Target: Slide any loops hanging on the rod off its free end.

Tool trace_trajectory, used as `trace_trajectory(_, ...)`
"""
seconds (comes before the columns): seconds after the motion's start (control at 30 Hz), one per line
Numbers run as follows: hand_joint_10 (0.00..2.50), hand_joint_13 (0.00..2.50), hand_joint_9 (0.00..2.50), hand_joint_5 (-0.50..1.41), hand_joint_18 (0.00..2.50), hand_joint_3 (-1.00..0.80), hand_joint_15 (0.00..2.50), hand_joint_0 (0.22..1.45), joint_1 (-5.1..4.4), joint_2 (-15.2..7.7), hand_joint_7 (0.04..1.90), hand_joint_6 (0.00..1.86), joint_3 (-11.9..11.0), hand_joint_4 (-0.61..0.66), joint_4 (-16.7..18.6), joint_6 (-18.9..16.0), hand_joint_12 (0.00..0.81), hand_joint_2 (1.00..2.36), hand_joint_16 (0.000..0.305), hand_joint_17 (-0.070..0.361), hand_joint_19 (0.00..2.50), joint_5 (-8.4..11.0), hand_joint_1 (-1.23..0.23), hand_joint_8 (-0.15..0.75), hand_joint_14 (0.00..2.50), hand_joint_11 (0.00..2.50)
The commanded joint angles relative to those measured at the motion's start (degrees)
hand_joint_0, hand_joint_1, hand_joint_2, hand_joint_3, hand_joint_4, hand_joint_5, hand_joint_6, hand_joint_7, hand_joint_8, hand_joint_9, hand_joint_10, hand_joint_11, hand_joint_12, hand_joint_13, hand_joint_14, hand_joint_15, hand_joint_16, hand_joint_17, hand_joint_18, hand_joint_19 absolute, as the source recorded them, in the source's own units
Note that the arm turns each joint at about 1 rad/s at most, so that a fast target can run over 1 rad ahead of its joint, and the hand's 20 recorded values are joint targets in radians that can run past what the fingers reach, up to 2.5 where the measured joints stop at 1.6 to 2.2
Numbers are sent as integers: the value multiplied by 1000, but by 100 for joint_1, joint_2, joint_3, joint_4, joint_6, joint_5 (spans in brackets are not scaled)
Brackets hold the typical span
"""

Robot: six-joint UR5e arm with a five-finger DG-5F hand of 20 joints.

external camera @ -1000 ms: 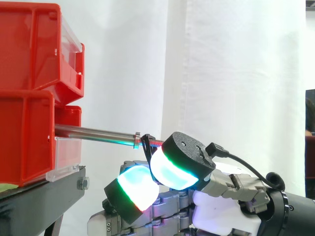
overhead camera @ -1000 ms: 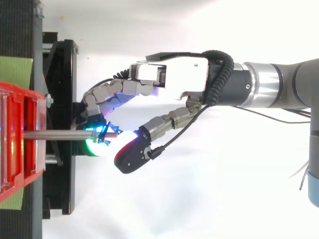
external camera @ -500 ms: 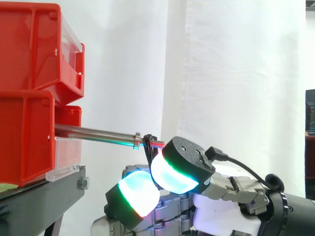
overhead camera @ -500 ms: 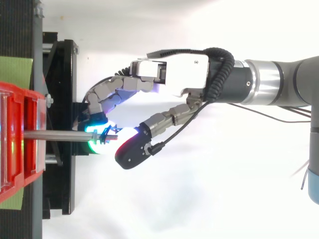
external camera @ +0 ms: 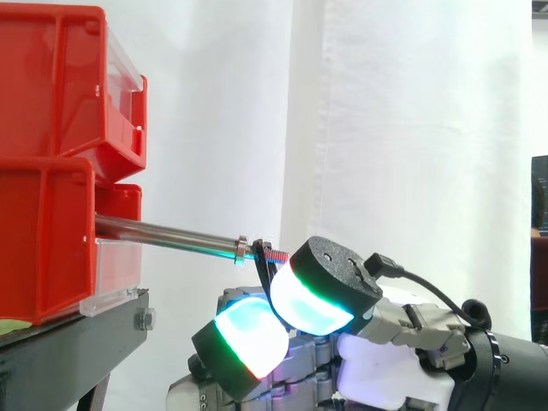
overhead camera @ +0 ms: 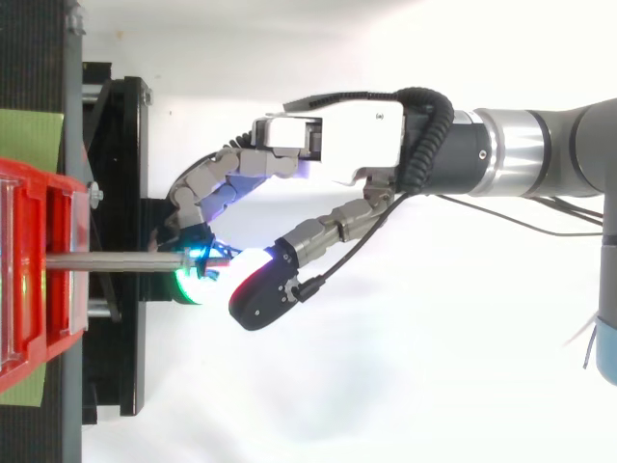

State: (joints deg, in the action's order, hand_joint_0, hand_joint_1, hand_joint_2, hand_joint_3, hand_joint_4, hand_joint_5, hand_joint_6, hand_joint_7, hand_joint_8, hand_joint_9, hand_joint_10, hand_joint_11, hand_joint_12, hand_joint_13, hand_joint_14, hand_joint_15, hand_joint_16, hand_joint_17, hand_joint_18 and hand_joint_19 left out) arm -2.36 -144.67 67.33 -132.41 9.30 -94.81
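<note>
The rod projects rightward from the red bins. The loop hangs at the rod's threaded free end, right of the collar. The robot hand, below the tip, is curled, with its pads pinching the loop's lower part, evidently to draw it rightward off the end.

Left end of rod inside red bin; lower part of loop behind fingertip pad; hand cut off at bottom edge.

Robot test cell, laboratory type.
We list: stacked red storage bins on a black stand, a steel rod projecting from them, a white curtain as backdrop, an industrial robot arm reaching in.
</note>
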Motion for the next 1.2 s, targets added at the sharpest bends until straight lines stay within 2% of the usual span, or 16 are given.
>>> trace_trajectory(0.0,6,559,613,-194,523,-176,31,601,42,0,1160,858,-62,144,-13,-42,289,1022,34,78,261,-126,-645,258,0,166)
trace_trajectory(0.2,6,557,620,-192,521,-175,32,606,95,0,1167,857,-89,130,-215,-51,289,1021,34,77,265,-302,-646,259,1,176)
trace_trajectory(0.3,5,555,620,-192,519,-168,35,606,130,0,1171,857,-97,127,-330,-69,287,1022,34,77,268,-319,-647,258,0,169)
trace_trajectory(0.33,5,556,620,-192,518,-169,31,606,174,0,1172,857,-89,126,-400,-113,287,1021,34,77,266,-319,-647,258,0,162)
trace_trajectory(0.4,5,554,617,-191,516,-172,38,607,200,0,1173,857,-89,127,-453,-121,287,1021,34,77,260,-319,-647,258,0,163)
trace_trajectory(0.43,6,554,616,-191,516,-172,28,607,262,62,1165,857,-89,126,-593,-113,287,1021,34,77,260,-337,-648,258,1,168)
trace_trajectory(0.63,5,553,613,-191,513,-171,34,608,350,149,1166,856,-89,133,-918,-104,287,1022,34,77,270,-425,-649,258,1,155)
trace_trajectory(0.8,4,553,616,-188,512,-172,31,607,491,352,1175,854,-80,143,-1340,-34,288,1022,34,77,267,-636,-650,257,0,150)
trace_trajectory(0.93,5,553,619,-188,512,-168,34,606,534,448,1180,853,-36,140,-1516,125,289,1021,34,77,268,-723,-651,260,0,162)
trace_trajectory(0.97,5,553,618,-187,509,-168,34,606,561,536,1172,853,8,141,-1622,230,288,1021,34,77,272,-759,-651,260,1,149)
trace_trajectory(1.03,5,552,618,-185,508,-169,35,605,578,633,1177,851,43,147,-1683,300,289,1022,34,77,272,-759,-652,259,1,155)
trace_trajectory(1.17,5,551,621,-183,505,-173,35,600,614,861,1184,848,254,129,-1920,441,287,1020,34,77,279,-723,-652,261,0,149)
